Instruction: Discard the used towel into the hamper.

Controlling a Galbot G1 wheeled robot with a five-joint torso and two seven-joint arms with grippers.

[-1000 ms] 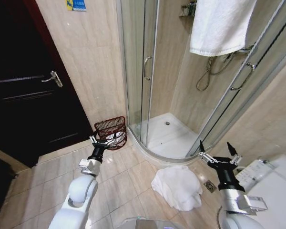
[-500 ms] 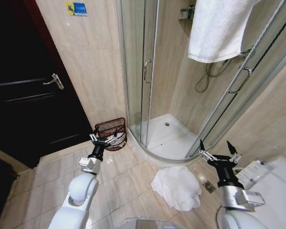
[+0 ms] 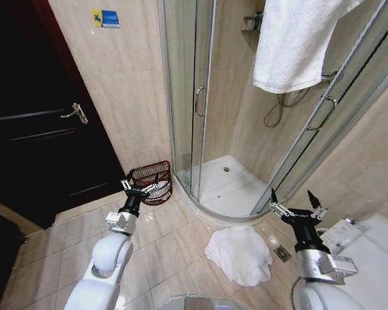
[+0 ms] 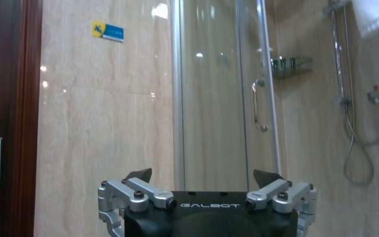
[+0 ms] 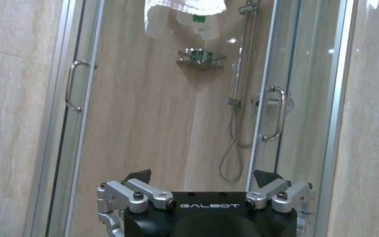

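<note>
Lying crumpled white on tile, towel (image 3: 240, 253) waits; both end effectors gape empty.

Two towels are in view: one white towel (image 3: 240, 254) crumpled on the floor tiles, and one hanging towel (image 3: 297, 40) draped over the shower enclosure. There is one hamper (image 3: 151, 181), one dark door (image 3: 39, 129), one blue wall sticker (image 3: 105, 17), and two grippers: the left gripper (image 3: 141, 188) and the right gripper (image 3: 294, 208), both with fingers spread.

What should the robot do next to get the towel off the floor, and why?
Probably lower the right end effector toward the crumpled white towel. It hangs open above the towel, which lies on the floor, not yet in the hamper. The left end effector is near the hamper.
</note>
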